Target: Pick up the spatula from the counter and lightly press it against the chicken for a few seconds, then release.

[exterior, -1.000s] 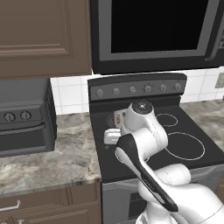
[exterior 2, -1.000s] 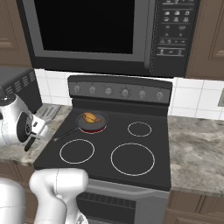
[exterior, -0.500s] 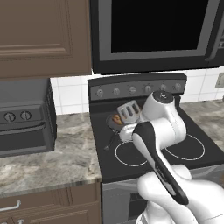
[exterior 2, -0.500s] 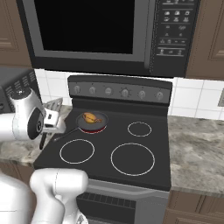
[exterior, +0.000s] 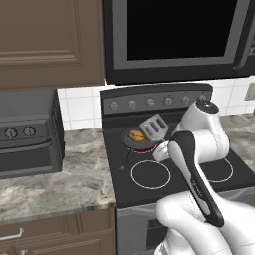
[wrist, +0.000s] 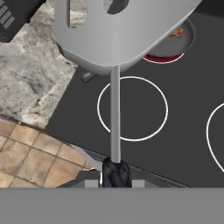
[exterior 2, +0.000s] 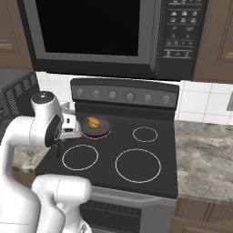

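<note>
Holding the spatula (exterior: 154,127) tight by its handle, the gripper (wrist: 116,174) hangs over the stove (exterior: 124,185), the blade in the air near the chicken (exterior: 135,135).

Flat, even rendered light, faint shadows, no glare, slightly soft detail

A: How many things are counted here?
B: One spatula (exterior: 154,127), one pan (exterior 2: 105,123) and one chicken piece (exterior 2: 93,122) are counted.
A: And burner rings (exterior 2: 138,165)?
B: Four are counted, on one stove (exterior 2: 107,148).
</note>
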Controlling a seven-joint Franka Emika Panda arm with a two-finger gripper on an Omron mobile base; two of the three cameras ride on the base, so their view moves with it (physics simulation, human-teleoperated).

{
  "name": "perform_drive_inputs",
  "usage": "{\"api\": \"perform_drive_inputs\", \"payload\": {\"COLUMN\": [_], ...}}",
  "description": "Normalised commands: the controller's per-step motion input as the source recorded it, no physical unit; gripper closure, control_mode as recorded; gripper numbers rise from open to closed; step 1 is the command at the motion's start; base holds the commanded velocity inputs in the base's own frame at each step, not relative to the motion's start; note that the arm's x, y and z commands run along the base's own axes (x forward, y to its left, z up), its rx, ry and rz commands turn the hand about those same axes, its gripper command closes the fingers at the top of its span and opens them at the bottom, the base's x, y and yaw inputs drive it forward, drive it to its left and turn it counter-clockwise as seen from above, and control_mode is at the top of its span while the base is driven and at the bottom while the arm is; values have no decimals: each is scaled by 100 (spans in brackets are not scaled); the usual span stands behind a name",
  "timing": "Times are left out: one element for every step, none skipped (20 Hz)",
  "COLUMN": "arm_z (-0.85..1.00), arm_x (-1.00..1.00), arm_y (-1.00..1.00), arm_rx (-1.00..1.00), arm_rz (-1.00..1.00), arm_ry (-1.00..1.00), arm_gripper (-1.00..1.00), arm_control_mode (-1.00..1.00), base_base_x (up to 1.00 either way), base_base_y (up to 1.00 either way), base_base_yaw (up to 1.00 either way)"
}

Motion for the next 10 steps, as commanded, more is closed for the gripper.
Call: {"api": "perform_drive_inputs", "payload": {"arm_z": [0,0,0,0,0,3,5,6,4,5], "arm_x": [8,14,10,11,11,13,16,22,29,36], "arm_y": [-39,-29,-33,-39,-44,-43,-43,-38,-29,-24], "arm_rx": [5,1,1,3,6,8,9,9,9,9], "arm_rz": [3,2,2,2,3,5,6,7,8,9], "arm_ry": [1,4,5,7,4,1,1,1,2,4], "arm_gripper": [100,100,100,100,100,100,100,100,100,100], "arm_control_mode": [-100,-100,-100,-100,-100,-100,-100,-100,-100,-100], "base_base_x": [0,0,0,0,0,0,0,0,0,0], "base_base_y": [0,0,0,0,0,0,0,0,0,0], "base_base_yaw": [0,0,0,0,0,0,0,0,0,0]}}
